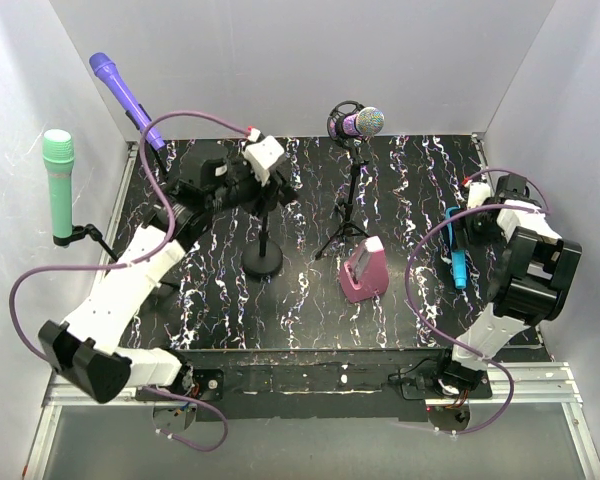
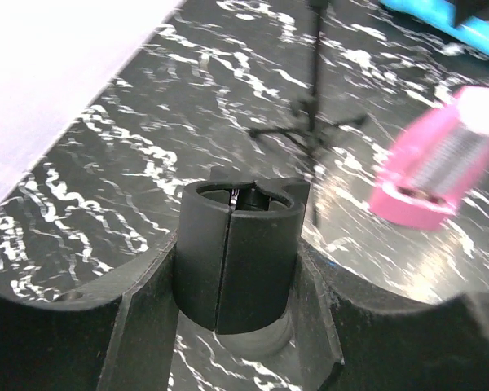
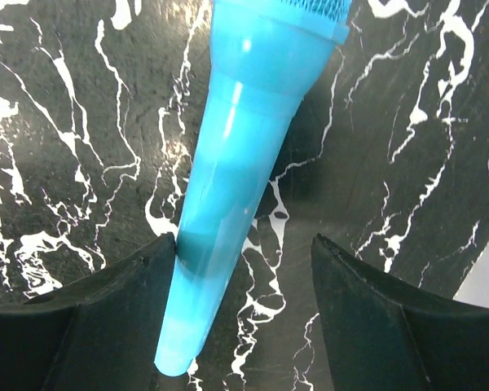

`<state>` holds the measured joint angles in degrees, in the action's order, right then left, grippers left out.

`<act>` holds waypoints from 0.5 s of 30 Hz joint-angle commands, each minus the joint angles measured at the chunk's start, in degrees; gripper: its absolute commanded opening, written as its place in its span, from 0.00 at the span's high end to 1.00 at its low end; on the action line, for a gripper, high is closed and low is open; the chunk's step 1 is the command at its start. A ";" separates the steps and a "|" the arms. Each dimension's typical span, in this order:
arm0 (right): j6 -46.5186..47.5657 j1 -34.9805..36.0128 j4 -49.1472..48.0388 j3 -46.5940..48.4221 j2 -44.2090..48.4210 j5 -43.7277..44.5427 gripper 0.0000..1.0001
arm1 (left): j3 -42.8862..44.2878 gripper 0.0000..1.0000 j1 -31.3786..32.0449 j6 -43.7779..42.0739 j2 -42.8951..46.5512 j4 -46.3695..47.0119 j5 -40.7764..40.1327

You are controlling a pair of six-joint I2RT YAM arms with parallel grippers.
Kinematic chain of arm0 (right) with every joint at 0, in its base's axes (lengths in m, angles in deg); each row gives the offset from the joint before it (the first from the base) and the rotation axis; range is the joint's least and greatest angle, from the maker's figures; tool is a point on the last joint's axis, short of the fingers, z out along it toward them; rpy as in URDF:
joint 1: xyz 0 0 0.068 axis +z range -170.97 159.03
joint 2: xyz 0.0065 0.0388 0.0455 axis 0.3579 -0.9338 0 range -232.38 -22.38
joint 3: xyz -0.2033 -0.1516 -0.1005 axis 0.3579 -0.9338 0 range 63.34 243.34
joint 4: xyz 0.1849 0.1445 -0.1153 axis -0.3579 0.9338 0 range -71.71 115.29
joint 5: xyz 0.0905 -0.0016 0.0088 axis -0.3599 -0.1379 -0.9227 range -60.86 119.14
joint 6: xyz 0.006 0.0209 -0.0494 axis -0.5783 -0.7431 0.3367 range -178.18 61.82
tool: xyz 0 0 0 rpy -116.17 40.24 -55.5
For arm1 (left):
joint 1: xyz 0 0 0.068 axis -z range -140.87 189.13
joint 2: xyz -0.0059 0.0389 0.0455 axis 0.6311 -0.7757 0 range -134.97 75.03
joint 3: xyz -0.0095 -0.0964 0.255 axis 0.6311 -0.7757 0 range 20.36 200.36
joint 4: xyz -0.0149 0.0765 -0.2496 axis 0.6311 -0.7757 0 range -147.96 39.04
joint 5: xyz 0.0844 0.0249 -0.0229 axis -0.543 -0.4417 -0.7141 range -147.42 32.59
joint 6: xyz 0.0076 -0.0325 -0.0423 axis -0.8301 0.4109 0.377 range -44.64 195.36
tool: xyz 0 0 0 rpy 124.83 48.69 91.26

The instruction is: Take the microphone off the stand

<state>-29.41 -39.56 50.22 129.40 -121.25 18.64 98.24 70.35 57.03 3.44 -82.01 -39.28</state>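
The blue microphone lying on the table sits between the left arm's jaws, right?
No. The blue microphone lying on the table sits between the right arm's jaws, which stand open, as the right wrist view shows. The left arm's jaws clamp the black stand clip.

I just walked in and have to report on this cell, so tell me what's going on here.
The left claw is clamped on the black clip of a round-base stand, and the clip looks empty. The right claw is open over the blue microphone, which lies flat on the marbled table. One finger touches its handle and the other stands clear. So the microphone appears to be off the stand.
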 commanded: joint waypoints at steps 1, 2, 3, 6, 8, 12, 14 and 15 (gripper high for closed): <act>1.11 -0.04 1.30 4.07 -2.20 -3.82 0.28 | 5.95 1.00 -3.44 2.24 -4.86 13.63 -6.70; 1.02 -0.04 1.21 4.16 -2.64 -3.74 0.30 | 6.66 1.00 -3.88 2.16 -6.53 15.47 -6.97; 1.19 -0.04 1.04 4.25 -3.08 -3.65 0.31 | 7.27 1.00 -4.24 2.07 -8.11 17.32 -7.49; 1.63 -0.04 1.04 4.25 -3.96 -3.21 0.36 | 9.82 1.00 -5.47 1.98 -13.11 22.33 -8.90; 1.81 -0.04 1.39 3.81 -4.05 -3.30 0.39 | 12.36 1.00 -6.43 1.89 -16.28 24.62 -9.43; 1.81 -0.04 1.74 1.62 -3.35 -4.70 0.45 | 16.76 1.00 -8.02 3.03 -22.35 27.96 -9.87; 1.81 -0.04 1.74 0.65 -3.00 -5.05 0.46 | 18.52 1.00 -8.63 3.82 -24.55 28.76 -10.13; 1.64 -0.04 1.74 0.56 -2.91 -5.14 0.46 | 19.49 1.00 -8.81 4.17 -25.60 28.85 -10.05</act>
<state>-28.16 -39.56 51.20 131.26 -124.98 15.40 112.10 62.72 60.11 -21.56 -60.98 -47.87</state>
